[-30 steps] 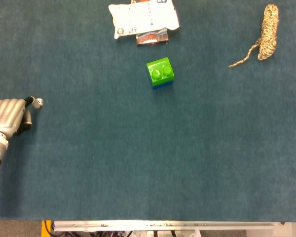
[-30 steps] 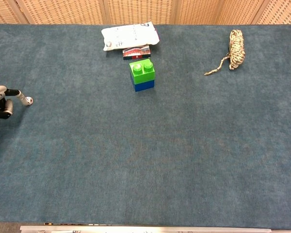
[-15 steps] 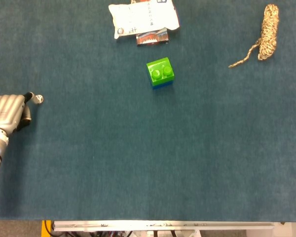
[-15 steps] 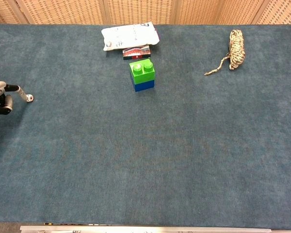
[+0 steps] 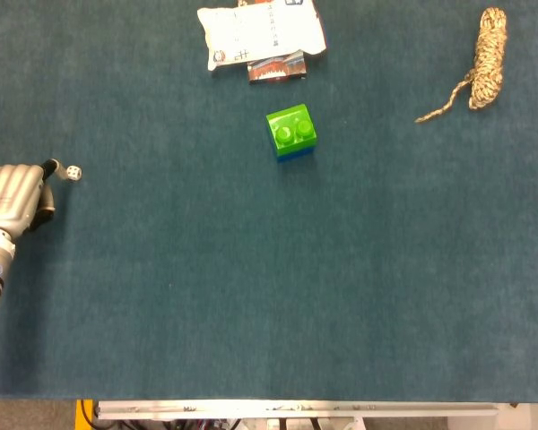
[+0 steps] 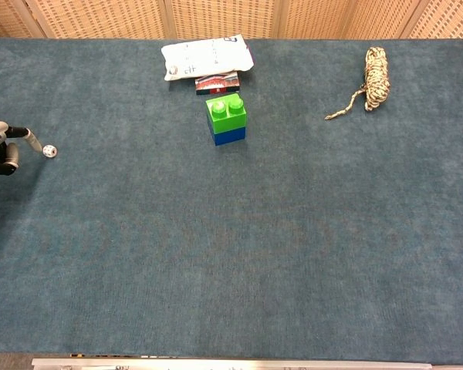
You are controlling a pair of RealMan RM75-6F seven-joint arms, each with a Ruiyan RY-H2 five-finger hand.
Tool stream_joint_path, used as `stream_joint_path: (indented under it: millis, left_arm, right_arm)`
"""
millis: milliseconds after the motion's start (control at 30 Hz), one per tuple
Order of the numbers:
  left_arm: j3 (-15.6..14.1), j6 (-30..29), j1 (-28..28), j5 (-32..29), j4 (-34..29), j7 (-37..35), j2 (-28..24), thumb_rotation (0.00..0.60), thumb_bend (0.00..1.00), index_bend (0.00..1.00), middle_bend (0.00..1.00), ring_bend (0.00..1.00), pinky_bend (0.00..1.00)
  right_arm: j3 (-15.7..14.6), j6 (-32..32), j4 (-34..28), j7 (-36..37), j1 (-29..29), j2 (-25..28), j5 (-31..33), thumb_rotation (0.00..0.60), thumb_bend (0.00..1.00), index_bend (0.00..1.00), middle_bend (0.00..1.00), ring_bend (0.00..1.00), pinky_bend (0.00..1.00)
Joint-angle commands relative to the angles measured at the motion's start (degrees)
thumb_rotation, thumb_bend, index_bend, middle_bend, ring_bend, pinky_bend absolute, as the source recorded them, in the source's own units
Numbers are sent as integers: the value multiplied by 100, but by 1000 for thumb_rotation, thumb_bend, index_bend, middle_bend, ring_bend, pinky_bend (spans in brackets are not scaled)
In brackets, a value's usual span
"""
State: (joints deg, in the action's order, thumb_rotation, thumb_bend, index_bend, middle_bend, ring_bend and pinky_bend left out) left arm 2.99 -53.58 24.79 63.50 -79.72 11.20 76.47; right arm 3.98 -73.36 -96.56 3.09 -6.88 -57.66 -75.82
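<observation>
Since a second ago, the left robot hand (image 5: 13,197) has drifted slightly farther up the blue counter (image 5: 251,287), the small white die (image 5: 73,173) with it. Its fingers are curled in, one finger (image 6: 31,139) outstretched, its tip touching or just beside the die. Green-and-blue block (image 5: 291,132) sits well apart, mid-counter.
</observation>
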Motion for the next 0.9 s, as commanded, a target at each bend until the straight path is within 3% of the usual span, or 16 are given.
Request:
stream_joint_path:
  millis: [33,400,900]
  left_arm:
    - [10,25,23,-18,12,21,16,600,847,322,1000,1000,946]
    - [-138,-23,-73,131,-195,-35,-92,600,846,321,1000,1000,946]
    - [-115,199,9,4,82,-73,93,600,846,322,1000,1000,946]
  right_arm:
    - [1,-14,-4,2,6,3,-5,600,95,202,204,92,280]
    - [12,-33,-7,21,16,18,-3,600,95,202,204,92,280]
    - [18,-35,7,28,21,19,6,600,94,202,204,92,281]
